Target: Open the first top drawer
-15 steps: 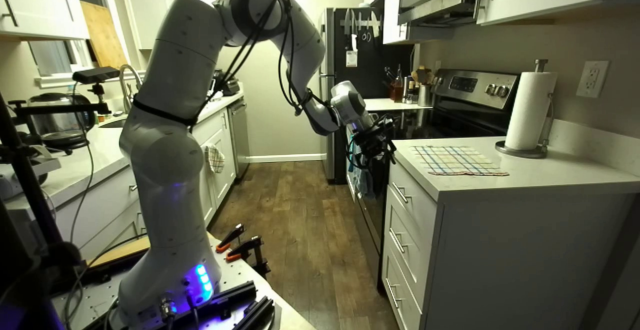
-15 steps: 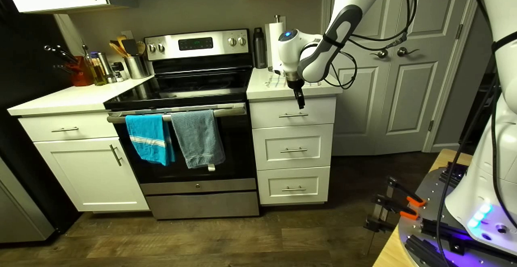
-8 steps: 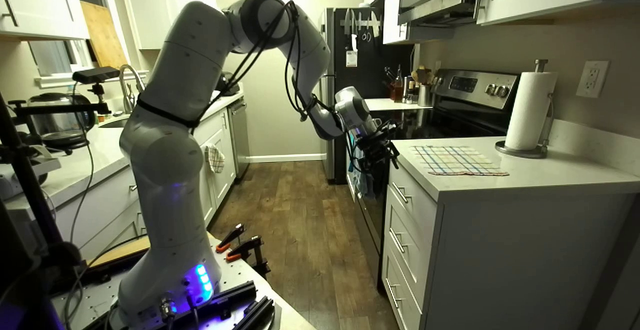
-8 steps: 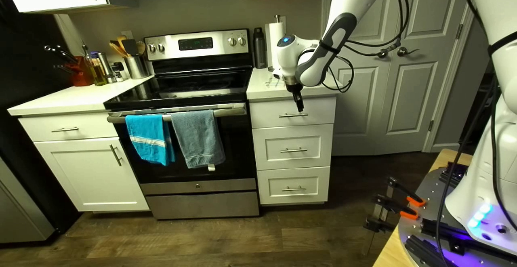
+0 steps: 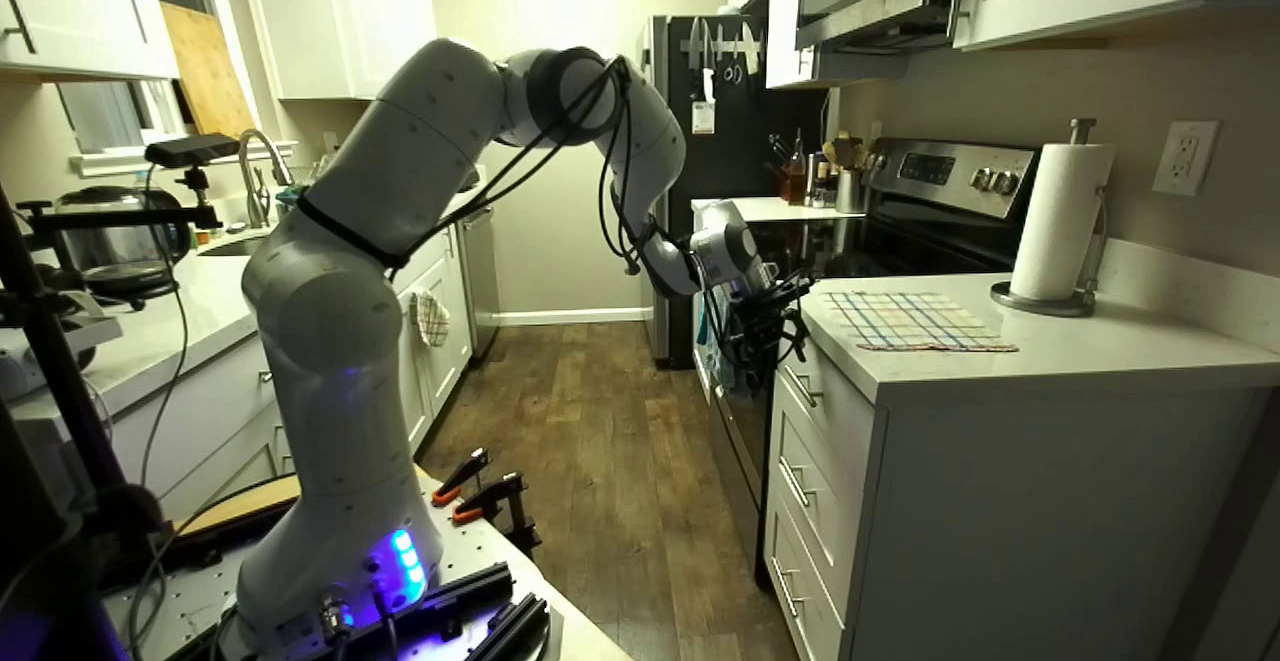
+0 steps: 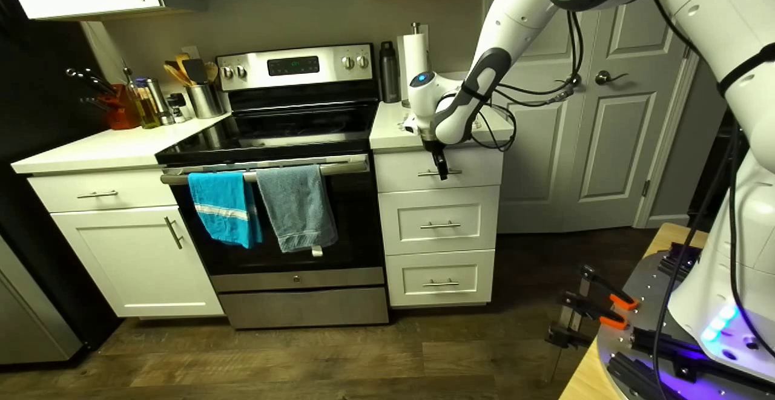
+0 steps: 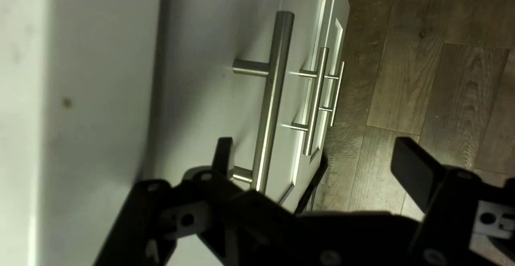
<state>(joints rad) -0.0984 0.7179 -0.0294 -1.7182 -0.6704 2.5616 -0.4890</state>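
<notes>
The top drawer is shut, with a plain white front (image 6: 481, 167) and a silver bar handle (image 7: 272, 101). Its front also shows in an exterior view (image 5: 845, 401) and in the wrist view (image 7: 197, 109). My gripper (image 7: 318, 161) is open and empty at the drawer front. In the wrist view, one finger is on the drawer-front side of the handle, near one of its posts; the other is well out over the floor side. In both exterior views the gripper (image 6: 442, 176) (image 5: 795, 341) points down at the handle. Whether a finger touches the handle cannot be told.
The white countertop (image 6: 387, 131) overhangs just above the drawer. Two more drawers with bar handles (image 6: 441, 224) (image 6: 441, 282) lie below. The oven with hanging towels (image 6: 296, 206) stands beside the cabinet. A checked cloth (image 5: 915, 321) and a paper towel roll (image 5: 1060, 221) are on the counter.
My gripper has moved down from above the top drawer's handle to the handle's height, with the arm reaching lower and further forward. The drawer has not moved.
</notes>
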